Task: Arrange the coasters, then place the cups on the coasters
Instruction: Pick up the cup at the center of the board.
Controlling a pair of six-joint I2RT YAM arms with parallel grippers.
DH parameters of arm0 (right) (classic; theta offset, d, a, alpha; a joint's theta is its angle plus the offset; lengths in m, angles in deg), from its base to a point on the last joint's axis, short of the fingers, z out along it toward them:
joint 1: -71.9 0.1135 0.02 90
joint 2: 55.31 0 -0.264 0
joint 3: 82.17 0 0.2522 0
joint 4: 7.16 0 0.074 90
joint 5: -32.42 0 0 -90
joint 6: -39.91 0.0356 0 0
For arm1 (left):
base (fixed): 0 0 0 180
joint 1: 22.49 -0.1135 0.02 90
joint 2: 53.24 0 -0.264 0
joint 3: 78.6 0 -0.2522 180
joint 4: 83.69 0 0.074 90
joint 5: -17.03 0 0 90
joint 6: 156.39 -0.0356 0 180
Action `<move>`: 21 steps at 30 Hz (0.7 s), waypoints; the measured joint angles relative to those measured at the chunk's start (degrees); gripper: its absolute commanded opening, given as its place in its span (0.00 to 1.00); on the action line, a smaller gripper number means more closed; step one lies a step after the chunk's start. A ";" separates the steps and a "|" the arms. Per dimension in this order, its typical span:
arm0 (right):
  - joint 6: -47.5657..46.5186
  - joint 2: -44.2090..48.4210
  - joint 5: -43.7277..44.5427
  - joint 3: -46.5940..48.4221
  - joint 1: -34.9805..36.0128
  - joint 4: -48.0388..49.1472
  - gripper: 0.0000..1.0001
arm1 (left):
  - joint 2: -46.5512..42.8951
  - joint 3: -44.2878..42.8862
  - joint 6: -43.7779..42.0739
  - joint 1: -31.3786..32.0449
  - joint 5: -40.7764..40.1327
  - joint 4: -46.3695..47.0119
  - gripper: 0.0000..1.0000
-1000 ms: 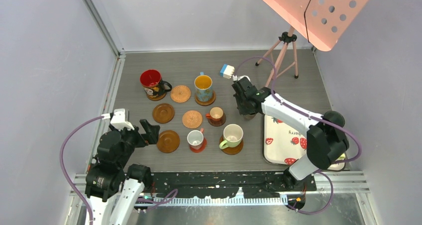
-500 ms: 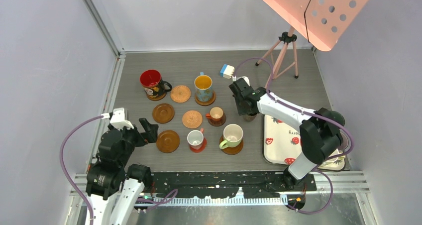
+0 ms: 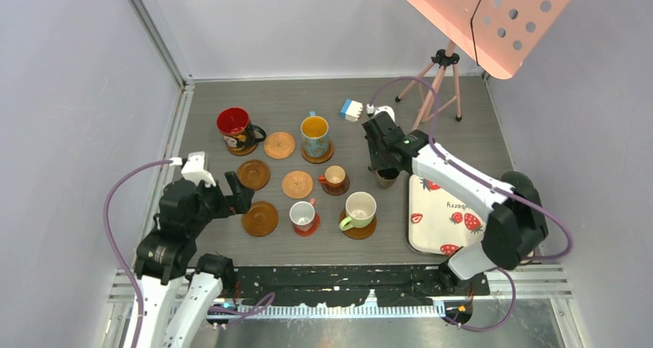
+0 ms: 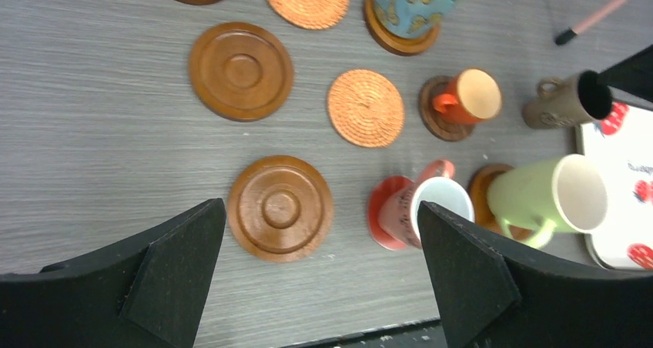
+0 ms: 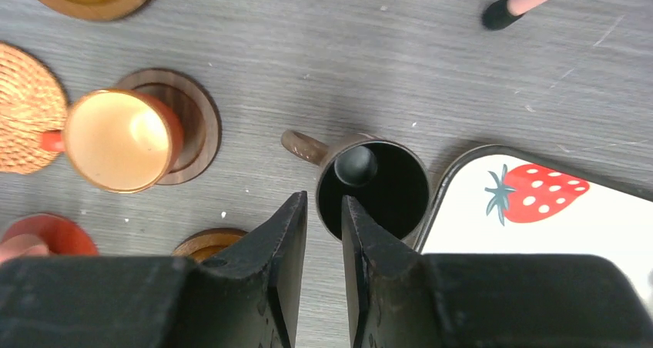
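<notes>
The left claw (image 4: 319, 208) hangs spread wide above a bare wooden coaster (image 4: 280, 208), holding nothing. Further right, a woven coaster (image 3: 297, 184) also lies free. Right again, the brown mug (image 5: 375, 188) stands upright on the bare table (image 5: 431, 48), on no coaster, just beside the strawberry tray (image 5: 539, 232). The right claw (image 5: 323, 202) sits directly over it, jaws narrowly apart clear of its rim; they grip nothing. The free coasters lie to this claw's left, on the mug's handle side and nearer the left arm.
</notes>
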 measured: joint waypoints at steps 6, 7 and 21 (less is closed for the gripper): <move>1.07 11.87 0.79 -0.28 0.00 -1.44 0.31 | 12.79 -6.38 2.47 1.14 8.61 0.79 0.92; 1.18 13.77 0.83 -0.61 0.00 -1.42 0.31 | 15.04 -7.41 2.82 2.23 9.09 0.90 0.91; 4.35 43.32 1.84 -14.40 0.00 -0.98 0.42 | 50.12 -27.56 7.50 25.70 4.11 9.46 0.77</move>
